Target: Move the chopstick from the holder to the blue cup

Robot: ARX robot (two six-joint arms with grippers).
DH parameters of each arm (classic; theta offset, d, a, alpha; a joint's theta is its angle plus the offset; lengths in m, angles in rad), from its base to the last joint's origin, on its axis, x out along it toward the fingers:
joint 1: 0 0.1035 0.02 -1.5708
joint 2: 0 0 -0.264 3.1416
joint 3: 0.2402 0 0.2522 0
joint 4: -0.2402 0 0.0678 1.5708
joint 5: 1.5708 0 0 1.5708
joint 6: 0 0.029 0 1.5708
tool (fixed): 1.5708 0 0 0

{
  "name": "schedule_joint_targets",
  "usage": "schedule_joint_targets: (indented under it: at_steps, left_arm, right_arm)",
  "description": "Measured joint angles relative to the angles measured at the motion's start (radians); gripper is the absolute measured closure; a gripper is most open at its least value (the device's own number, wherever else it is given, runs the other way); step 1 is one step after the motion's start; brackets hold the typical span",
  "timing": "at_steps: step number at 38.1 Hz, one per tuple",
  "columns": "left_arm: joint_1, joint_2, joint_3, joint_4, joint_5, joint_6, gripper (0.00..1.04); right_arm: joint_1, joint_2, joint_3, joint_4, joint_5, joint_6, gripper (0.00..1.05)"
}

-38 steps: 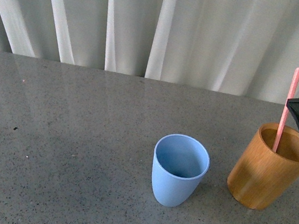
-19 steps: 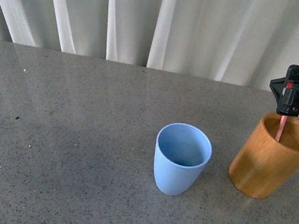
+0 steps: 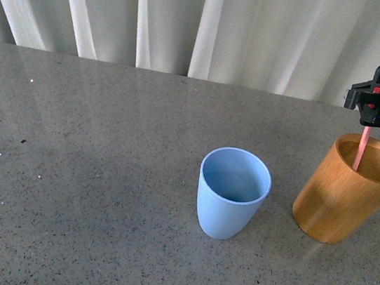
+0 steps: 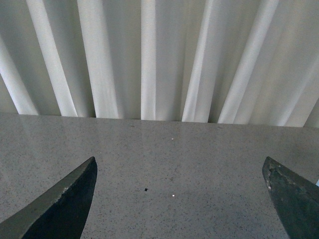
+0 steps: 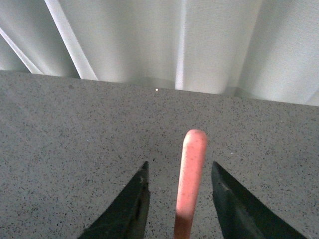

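One pink chopstick (image 3: 362,149) stands in the orange-brown wooden holder (image 3: 344,196) at the right of the front view, its top reaching above the rim. My right gripper (image 3: 377,98) is up around the stick's upper end, open. In the right wrist view the chopstick (image 5: 190,186) rises between the two dark fingers (image 5: 128,209) of the right gripper (image 5: 180,172), with a gap on each side. The light blue cup (image 3: 232,193) stands upright to the left of the holder, nothing in it. My left gripper (image 4: 179,169) is open over bare table; it does not show in the front view.
A speckled grey stone tabletop (image 3: 87,170) carries both vessels. White pleated curtains (image 3: 193,22) hang behind its far edge. The cup and holder stand a short gap apart.
My right gripper has come in from the right edge and risen, so that it now stands around the chopstick's top. The front view has shifted slightly. Cup, holder and stick stay put.
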Motion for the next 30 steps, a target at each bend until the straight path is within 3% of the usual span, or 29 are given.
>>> schedule_joint_targets:
  at_steps: [7,20,30]
  left_arm:
    - [0.0,0.0,0.0,0.0,0.0,0.0,0.07]
    - [0.0,0.0,0.0,0.0,0.0,0.0,0.07]
    - [0.0,0.0,0.0,0.0,0.0,0.0,0.07]
  right_arm:
    - [0.001,-0.014,-0.012,0.019,-0.012,0.023,1.02]
    - [0.006,-0.158,-0.108,0.045,-0.023,0.021,1.03]
    - [0.063,-0.385,-0.111,0.121,0.116,-0.174,1.03]
